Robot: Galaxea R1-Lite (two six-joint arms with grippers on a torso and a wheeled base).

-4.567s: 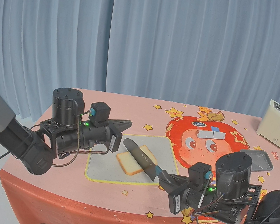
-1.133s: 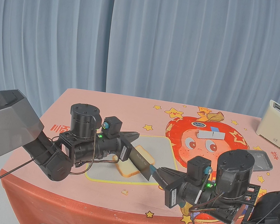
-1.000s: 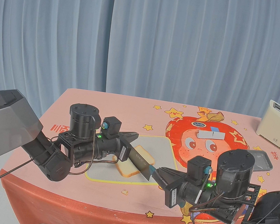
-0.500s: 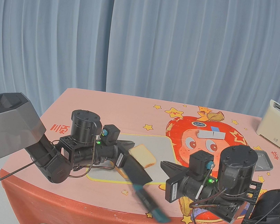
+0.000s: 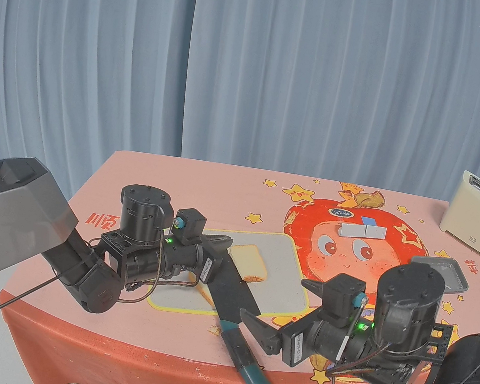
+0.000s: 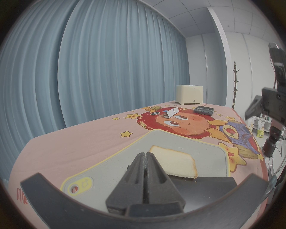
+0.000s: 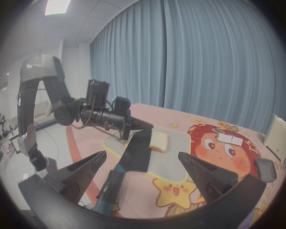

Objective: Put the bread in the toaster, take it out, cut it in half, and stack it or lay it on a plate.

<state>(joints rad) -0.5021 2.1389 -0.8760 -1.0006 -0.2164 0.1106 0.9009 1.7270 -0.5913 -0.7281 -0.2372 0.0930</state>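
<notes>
Knife [image 5: 239, 294] lies across board's [image 5: 284, 256] near edge. Right gripper [image 5: 277, 305] beside board, jaws wide; left gripper [image 5: 225, 242] over board, jaws shut.

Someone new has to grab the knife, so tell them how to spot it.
On the pink tablecloth, find the grey cutting board. The knife slants off its front edge: long, dark, teal at the handle end, unlike the pale bread beside it.

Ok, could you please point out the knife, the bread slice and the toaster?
Dark-bladed knife with teal-tipped handle [image 5: 239, 294], head view, middle of the blade.
Pale square bread slice [image 5: 250, 261], head view, its top face.
Cream box-shaped toaster [image 5: 475, 224], head view, its front wall.
</notes>
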